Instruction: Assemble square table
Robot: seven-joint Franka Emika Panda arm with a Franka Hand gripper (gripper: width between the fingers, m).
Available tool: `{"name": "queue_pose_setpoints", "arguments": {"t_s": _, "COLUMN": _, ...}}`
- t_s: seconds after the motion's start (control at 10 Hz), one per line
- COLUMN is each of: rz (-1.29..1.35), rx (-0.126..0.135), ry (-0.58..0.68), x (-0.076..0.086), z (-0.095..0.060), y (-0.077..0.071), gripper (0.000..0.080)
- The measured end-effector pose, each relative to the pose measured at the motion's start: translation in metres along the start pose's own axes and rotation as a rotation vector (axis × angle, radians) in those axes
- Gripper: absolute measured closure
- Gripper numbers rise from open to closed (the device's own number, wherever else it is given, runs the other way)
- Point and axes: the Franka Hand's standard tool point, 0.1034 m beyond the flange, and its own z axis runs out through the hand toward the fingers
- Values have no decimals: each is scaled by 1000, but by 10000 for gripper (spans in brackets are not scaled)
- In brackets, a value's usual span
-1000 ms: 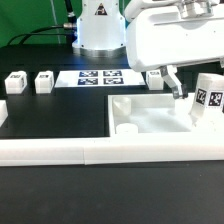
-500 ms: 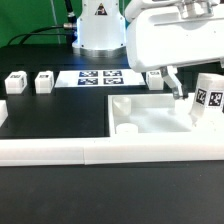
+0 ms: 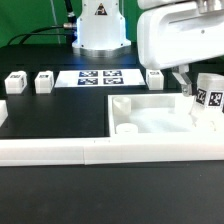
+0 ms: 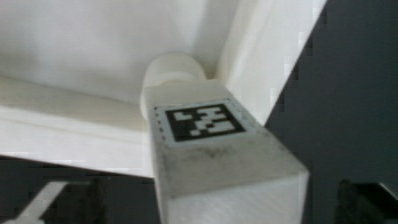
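A black table (image 3: 50, 115) fills the scene, with a green background behind it and the arm's white base (image 3: 100, 28) standing at the far edge. One long low white wall (image 3: 60, 152) runs along the near side. One marker board (image 3: 100, 76) lies flat just in front of the base. There is one slab (image 3: 150, 118), right of centre and just behind the wall, with its raised rim up and two round holes showing on its left part. Four legs can be counted. Three lie in the far row: one at the far left (image 3: 15, 83), one beside it (image 3: 44, 80), and one right of the marker board (image 3: 156, 77). The fourth leg (image 3: 208, 100) stands at the slab's near right corner with its tag facing the camera. A white scrap at the left edge is too cut off to name. The gripper (image 3: 195, 85) hangs over that fourth leg with its jaws spread wide. The wrist view shows the leg between them with dark gaps at its sides, so nothing is grasped.
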Motion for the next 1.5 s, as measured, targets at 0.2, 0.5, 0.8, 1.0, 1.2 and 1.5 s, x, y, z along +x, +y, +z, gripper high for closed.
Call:
{"name": "queue_pose_setpoints", "arguments": {"t_s": 0.2, "rz": 9, "rx": 28, "ry": -153, "x": -3, "z": -1, "y": 5, "gripper": 151}}
{"name": "queue_pose_setpoints", "arguments": {"t_s": 0.5, "rz": 12, "rx": 36, "ry": -184, "x": -3, "z": 2, "y": 4, "gripper": 151}}
{"name": "queue_pose_setpoints", "arguments": {"t_s": 0.8, "rz": 81, "rx": 28, "ry": -185, "x": -3, "z": 2, "y": 5, "gripper": 420}}
{"name": "queue_pose_setpoints", "arguments": {"t_s": 1.0, "rz": 224, "rx": 11, "ry": -187, "x": -3, "z": 2, "y": 9, "gripper": 497}}
{"name": "queue_pose_setpoints", "arguments": {"t_s": 1.2, "rz": 359, "rx": -1, "ry": -188, "x": -3, "z": 2, "y": 9, "gripper": 501}}
{"name": "queue_pose_setpoints", "arguments": {"t_s": 1.5, "rz": 687, "rx": -29, "ry": -180, "x": 0, "z": 4, "y": 11, "gripper": 501}}
